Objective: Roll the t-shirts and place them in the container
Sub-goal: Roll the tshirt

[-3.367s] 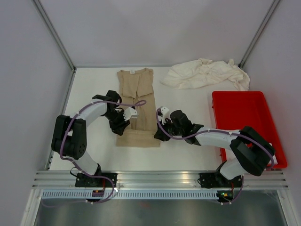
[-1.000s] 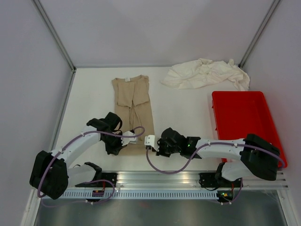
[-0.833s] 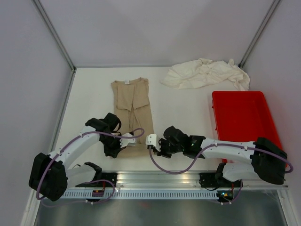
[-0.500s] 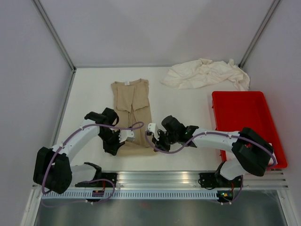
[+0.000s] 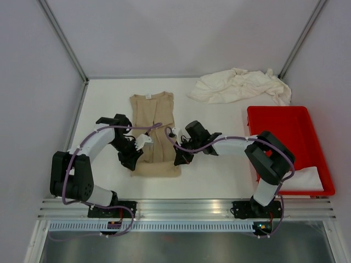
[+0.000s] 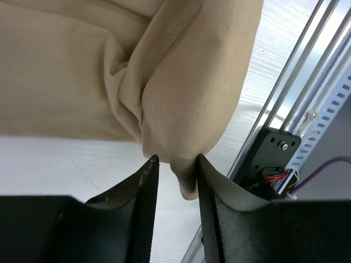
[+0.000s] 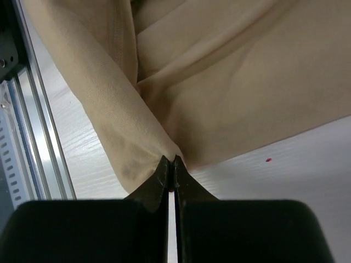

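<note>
Two robot arms work the near hem of a tan t-shirt point(image 5: 154, 118) that lies folded into a long narrow strip on the white table point(image 5: 109, 104), its small neck label point(image 5: 147, 97) at the far end and its hem toward the arm bases; the right gripper point(image 7: 174, 163) is clenched tight on the hem's right corner, a pinch of tan cloth caught at its closed tips and raised off the table; the left gripper point(image 6: 175, 164) stands with its jaws parted a little at the left corner, a bunched fold of the same cloth hanging between the fingers point(image 6: 147, 181) and brushing both, though whether it bears any weight there cannot be told; the step in hand looks to be the very start of the roll, the near hem already turned up over the strip in a first flat band; the next move would seem to call for both corners to be carried together toward the collar, level with each other so the roll does not skew, which likely means the left side must either take a firmer hold or push the fold flat; the cream-white t-shirts point(image 5: 241, 86) wait in a rumpled heap at the far right, just beyond the red tray point(image 5: 277, 108), well apart from the arms.
</note>
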